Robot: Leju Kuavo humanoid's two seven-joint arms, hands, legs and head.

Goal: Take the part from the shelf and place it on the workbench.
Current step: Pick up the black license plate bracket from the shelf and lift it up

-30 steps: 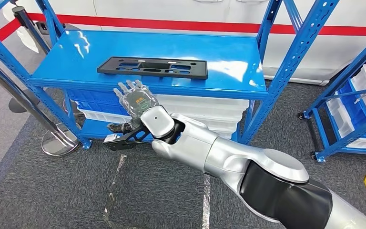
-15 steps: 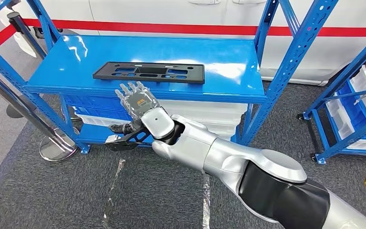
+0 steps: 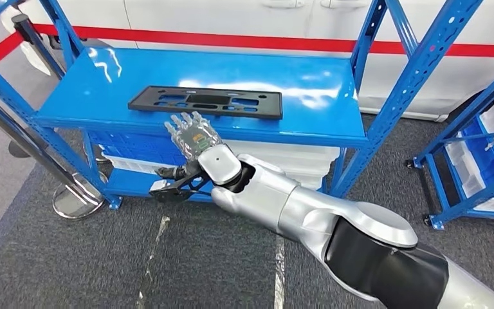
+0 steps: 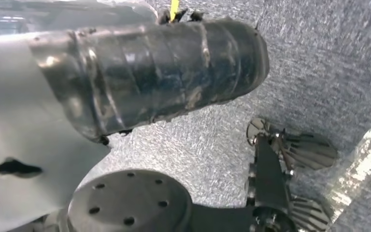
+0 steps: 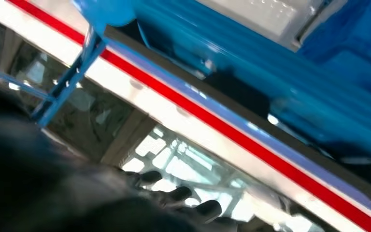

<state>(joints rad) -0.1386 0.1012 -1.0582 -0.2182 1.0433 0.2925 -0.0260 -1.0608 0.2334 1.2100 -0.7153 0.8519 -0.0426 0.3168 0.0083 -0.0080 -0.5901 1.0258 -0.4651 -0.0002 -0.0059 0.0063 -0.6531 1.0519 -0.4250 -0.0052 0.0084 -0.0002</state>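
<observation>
The part [image 3: 206, 102] is a flat black plate with several cut-outs. It lies lengthwise on the top board of the blue shelf [image 3: 309, 80], near the front edge. My right hand [image 3: 193, 136] is raised in front of that edge, just below the part and slightly left of its middle. Its fingers are spread, it holds nothing, and it is not touching the part. The right wrist view shows dark fingertips [image 5: 183, 194] against the car window beyond the shelf. In the left wrist view the ribbed cover of my left hand [image 4: 149, 72] hangs over grey carpet, with its fingers visible.
White crates [image 3: 283, 151] are stacked under the top board. A stanchion with a round metal base [image 3: 77, 196] stands at the shelf's left corner. A second blue rack with white bins [image 3: 482, 161] stands at the right. Silver tape strips [image 3: 151, 257] run across the grey carpet.
The whole picture has shifted a little, so the camera moved. My right hand stays spread in front of the shelf edge, and the part lies as before.
</observation>
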